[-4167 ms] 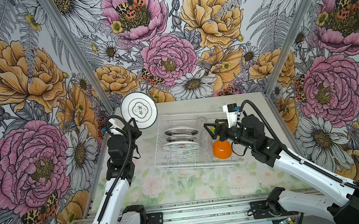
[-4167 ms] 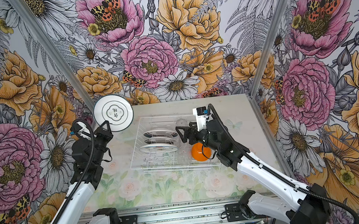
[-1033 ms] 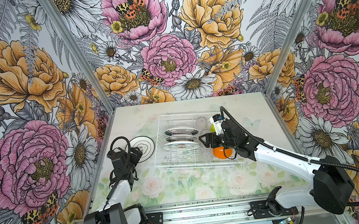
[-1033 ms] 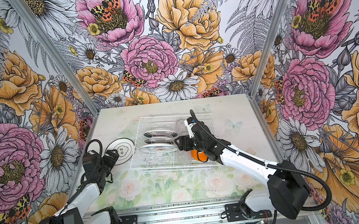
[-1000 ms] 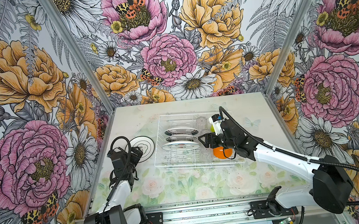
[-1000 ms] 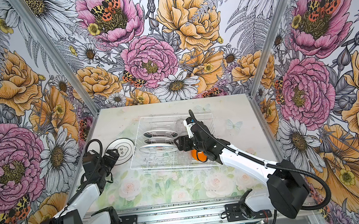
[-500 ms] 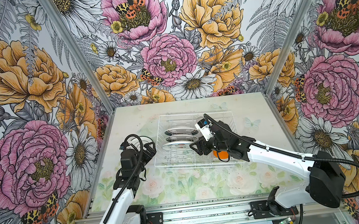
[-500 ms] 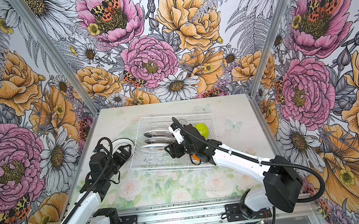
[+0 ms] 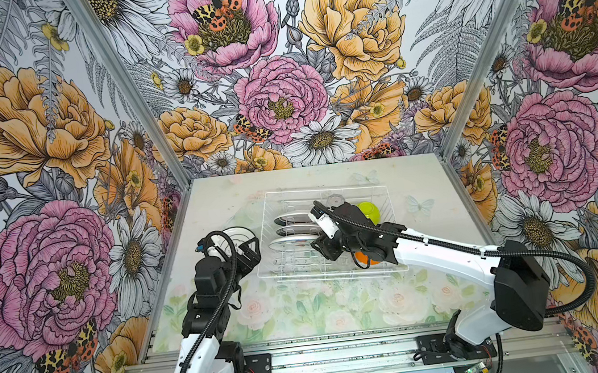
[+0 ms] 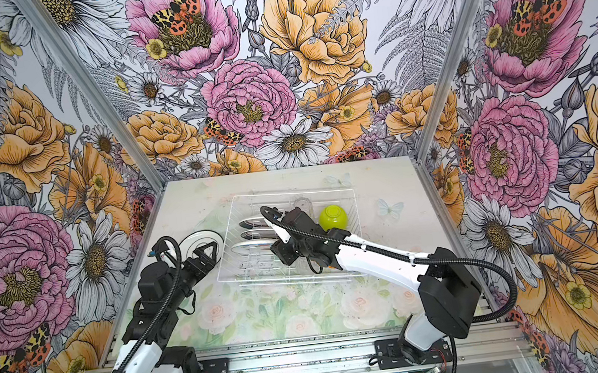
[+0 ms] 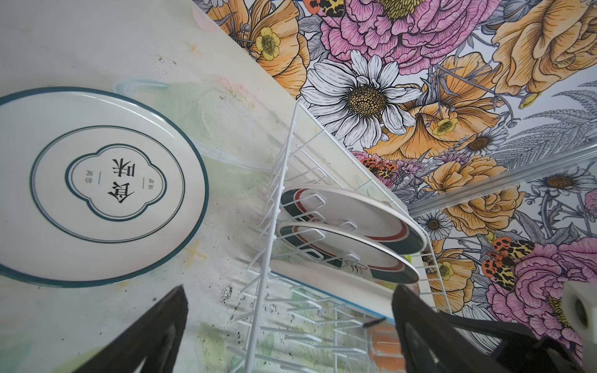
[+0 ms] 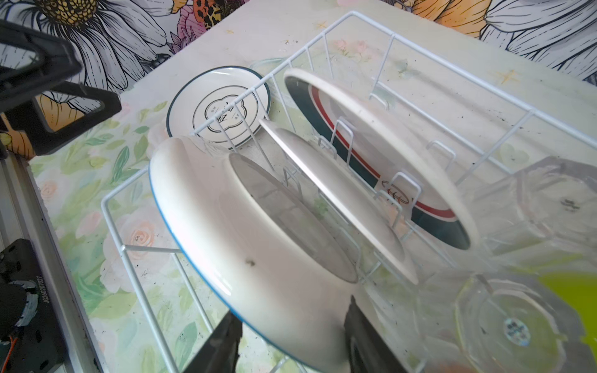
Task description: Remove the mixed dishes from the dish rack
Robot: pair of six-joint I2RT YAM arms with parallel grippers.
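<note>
**One plate is out, and the next one is about to go**

The dish rack [image 9: 299, 275] sits in the middle of the table [image 9: 223, 199], a bit nearer the far edge. Three plates stand on edge in its slots. The white plate with the blue rim [image 12: 258, 245] is the one closest to the table's front edge, and that is where things have changed.

A second ago the right gripper [image 12: 290, 323] was over by the orange bowl [image 9: 364, 260]. Now it has slid along to this plate, and its two fingers sit one on each side of the rim. They have been drawing together, but I cannot tell if they are squeezing the plate yet.

Behind it stand two plates with red and dark bands [image 11: 355, 213]. The lime-green bowl [image 9: 369, 212] sits in the rack's far right corner, in plain sight now that the arm has moved off it. Some clear tumblers [image 12: 533, 206] lie close by.

Near the left edge of the table, the teal-ringed plate [image 11: 97, 187] lies flat, just beside the rack. A few seconds ago the left arm held it up in the air. The left gripper [image 11: 289, 290] has let it go. Its fingers are spread wide with nothing in them, pointing back at the rack.

So I think one dish is done, the next is being picked, and plenty are left.
</note>
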